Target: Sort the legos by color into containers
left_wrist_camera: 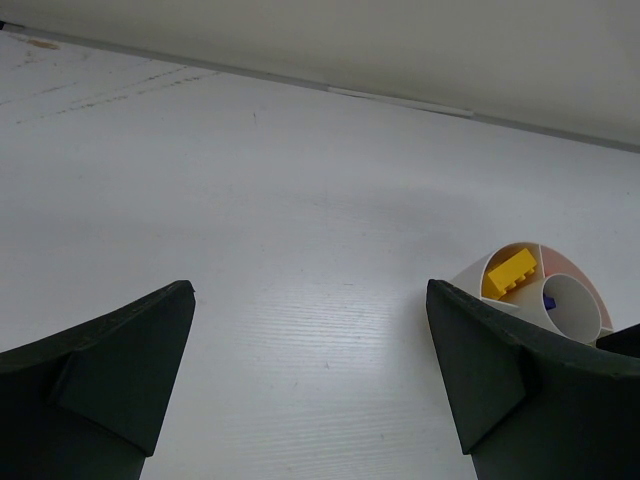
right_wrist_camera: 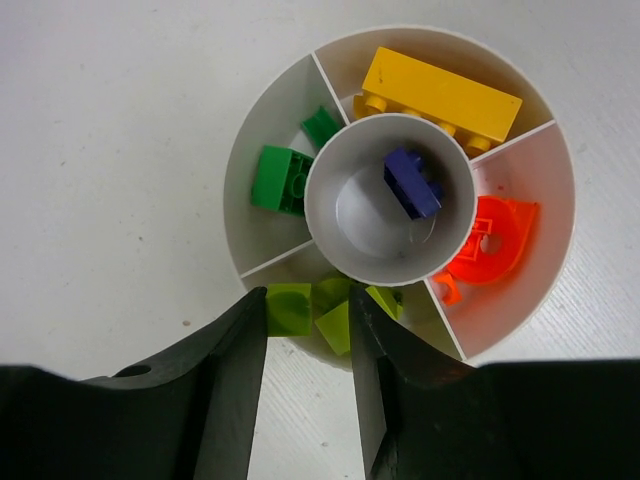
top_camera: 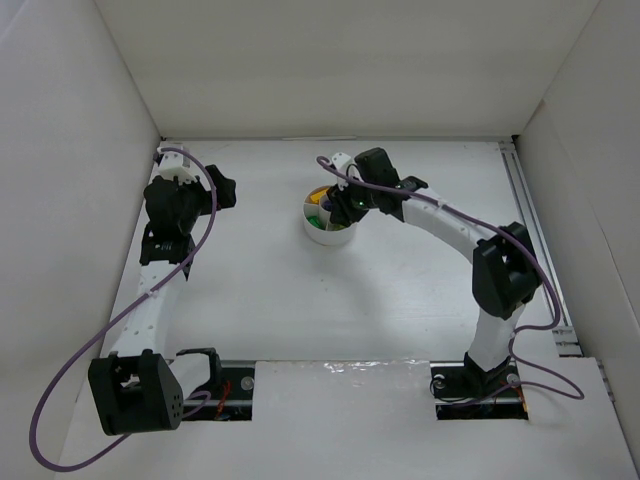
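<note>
Now the right claw (right_wrist_camera: 308, 300) hangs over the dish (right_wrist_camera: 240, 170), nearer the far edge of the counter (top_camera: 300, 310), jaws narrowly apart around lime bits (right_wrist_camera: 290, 308); pinching or not, I cannot tell. Released carelessly, a bit could hop into the wedge with the green bricks (right_wrist_camera: 280, 180). The left claw (left_wrist_camera: 308, 290) gapes empty.

Divided dish (top_camera: 329, 232) sits on the table (top_camera: 300, 300), about centre, toward the far side. Right gripper (top_camera: 347, 205) hangs over its far right part. Left gripper (top_camera: 222, 190) is well apart to its left, near the far-left corner. In the right wrist view, a long brick (right_wrist_camera: 440, 97) lies in the top wedge and a small brick (right_wrist_camera: 412, 182) in the central well. Two bricks (right_wrist_camera: 282, 180) are in the left wedge, a curved piece (right_wrist_camera: 488, 248) in the right wedge, and several bits (right_wrist_camera: 335, 318) in the bottom wedge, under the right gripper. In the left wrist view the dish lies far right.
</note>
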Motion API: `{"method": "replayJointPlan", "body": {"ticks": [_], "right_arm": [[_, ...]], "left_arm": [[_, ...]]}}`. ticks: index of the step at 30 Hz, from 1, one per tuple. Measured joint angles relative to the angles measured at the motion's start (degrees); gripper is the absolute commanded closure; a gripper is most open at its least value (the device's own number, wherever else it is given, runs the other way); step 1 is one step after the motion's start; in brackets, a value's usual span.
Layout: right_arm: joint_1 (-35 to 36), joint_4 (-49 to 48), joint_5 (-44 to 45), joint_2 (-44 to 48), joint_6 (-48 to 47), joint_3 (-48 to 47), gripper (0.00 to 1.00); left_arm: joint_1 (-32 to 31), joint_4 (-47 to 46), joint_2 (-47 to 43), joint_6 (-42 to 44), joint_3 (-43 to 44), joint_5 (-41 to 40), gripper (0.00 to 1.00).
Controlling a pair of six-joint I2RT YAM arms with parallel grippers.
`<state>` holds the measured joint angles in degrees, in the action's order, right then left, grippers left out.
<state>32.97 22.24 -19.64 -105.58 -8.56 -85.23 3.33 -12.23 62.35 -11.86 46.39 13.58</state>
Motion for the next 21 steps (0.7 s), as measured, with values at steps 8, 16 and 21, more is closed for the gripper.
{"method": "replayJointPlan", "body": {"ticks": [8, 16, 21], "right_arm": [[1.6, -0.1, 0.3, 0.0, 0.3, 0.0, 0.67], [1.6, -0.5, 1.6, 0.0, 0.7, 0.8, 0.68], [1.3, -0.9, 1.9, 1.0, 0.8, 1.7, 0.67]], "left_arm": [[0.0, 0.0, 0.0, 0.0, 0.0, 0.0, 0.0], [0.0, 0.0, 0.0, 0.0, 0.0, 0.6, 0.0], [-0.6, -0.2, 0.0, 0.5, 0.0, 1.1, 0.0]]}}
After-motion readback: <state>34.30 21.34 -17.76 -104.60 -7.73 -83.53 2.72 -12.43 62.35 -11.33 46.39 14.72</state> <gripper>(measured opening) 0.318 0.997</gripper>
